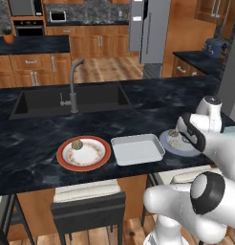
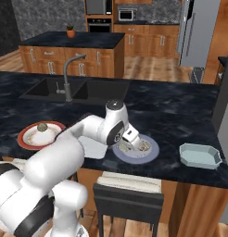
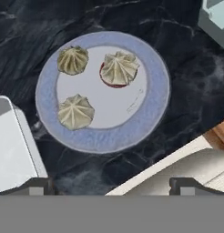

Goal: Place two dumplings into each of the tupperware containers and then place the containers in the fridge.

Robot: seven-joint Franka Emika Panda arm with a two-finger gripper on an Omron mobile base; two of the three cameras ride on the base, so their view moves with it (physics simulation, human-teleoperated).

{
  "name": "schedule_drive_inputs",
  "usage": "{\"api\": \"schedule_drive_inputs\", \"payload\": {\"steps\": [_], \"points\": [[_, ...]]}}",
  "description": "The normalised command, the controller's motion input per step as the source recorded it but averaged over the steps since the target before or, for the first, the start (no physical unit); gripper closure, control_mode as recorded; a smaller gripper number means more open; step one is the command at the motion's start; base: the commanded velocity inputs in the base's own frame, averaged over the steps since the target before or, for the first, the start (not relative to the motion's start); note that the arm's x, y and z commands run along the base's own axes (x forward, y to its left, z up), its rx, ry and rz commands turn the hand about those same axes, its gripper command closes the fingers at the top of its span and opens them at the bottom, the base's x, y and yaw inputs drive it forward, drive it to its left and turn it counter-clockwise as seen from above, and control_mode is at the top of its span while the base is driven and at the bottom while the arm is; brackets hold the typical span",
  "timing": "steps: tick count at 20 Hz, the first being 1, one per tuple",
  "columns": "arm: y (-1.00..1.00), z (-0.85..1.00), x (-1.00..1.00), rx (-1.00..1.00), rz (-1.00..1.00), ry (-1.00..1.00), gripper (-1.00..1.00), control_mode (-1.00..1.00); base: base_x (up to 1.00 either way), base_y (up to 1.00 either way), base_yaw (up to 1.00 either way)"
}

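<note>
Currently gripper [image 3: 112, 184] hangs open, empty, above the blue-rimmed plate [image 3: 155, 109] carrying three dumplings [image 3: 75, 111], likely lining up a pick. One tupperware container [image 2: 199, 155] sits well off to its right on the surface [image 2: 180, 111], another container [image 1: 137, 149] just to its left; a fourth dumpling [image 1: 77, 144] rests on the red-rimmed plate [image 1: 62, 160] farther left, fridge [image 1: 149, 33] far behind.

Left base view: set behind the arm on its left, facing forward and down across the dark marbled stone counter [image 1: 38, 148] toward the sunken black sink [image 1: 71, 100]. Right base view: set behind on the right, facing the same counter and sink from the other side. Shared by both: the round blue-rimmed plate [image 1: 168, 141] by the near edge. Hand view: close above that plate, looking straight down on it.
</note>
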Motion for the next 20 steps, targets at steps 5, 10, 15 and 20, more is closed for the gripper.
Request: {"api": "schedule_drive_inputs", "payload": {"steps": [5,10,15,20], "points": [[-0.54,-0.23,0.69,0.00,-0.01,0.03,-1.00,-1.00,0.00,0.00,0.00],[-0.41,-0.31,0.46,0.00,-0.03,0.00,-1.00,-1.00,0.00,0.00,0.00],[-0.15,-0.39,0.24,0.00,-0.02,0.00,-1.00,-1.00,0.00,0.00,0.00],[-0.01,-0.33,0.17,0.00,0.00,0.00,-1.00,-1.00,0.00,0.00,0.00]]}}
